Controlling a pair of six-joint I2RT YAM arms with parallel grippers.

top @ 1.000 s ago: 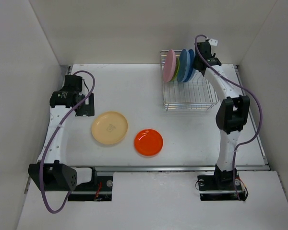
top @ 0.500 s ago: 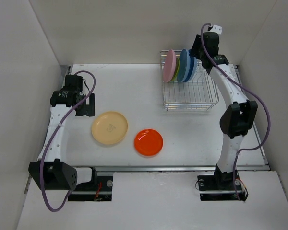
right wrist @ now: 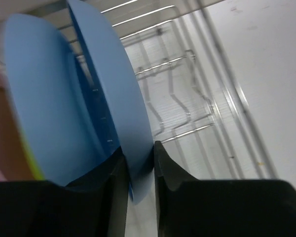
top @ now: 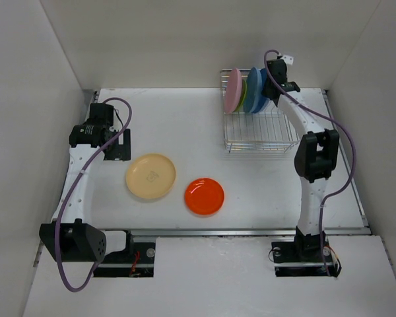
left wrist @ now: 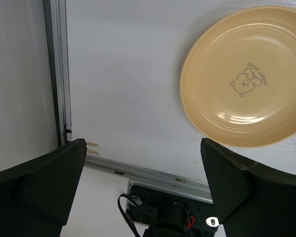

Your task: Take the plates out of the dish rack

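Rack [top: 261, 129], top view: stood at the far right of the table [top: 185, 119], with four plates upright at its far end, from the pink plate [top: 233, 89] to the end blue plate [top: 262, 80]. The right gripper [top: 270, 78], raised above the stack half a second before, had dropped back onto that plate's rim. Judged: a fresh grasp under way, lift to follow. The yellow plate [top: 150, 176] and orange plate [top: 204, 196] lay flat, well apart from the rack, so two were out and four remained. The left gripper [top: 115, 146] was parked at the left edge, unchanged.

Left wrist view: left gripper [left wrist: 143, 182] jaws wide, nothing between them. The yellow plate [left wrist: 246, 79] lay ahead and to the right, clear of both fingers.

Right wrist view: right gripper [right wrist: 138, 173] jaws narrow, one finger [right wrist: 170, 185] on each face of the end blue plate [right wrist: 113, 89], and its lower rim appeared pinched. The second blue plate [right wrist: 39, 98] stood just behind it. Rack wires [right wrist: 187, 98] showed beyond.
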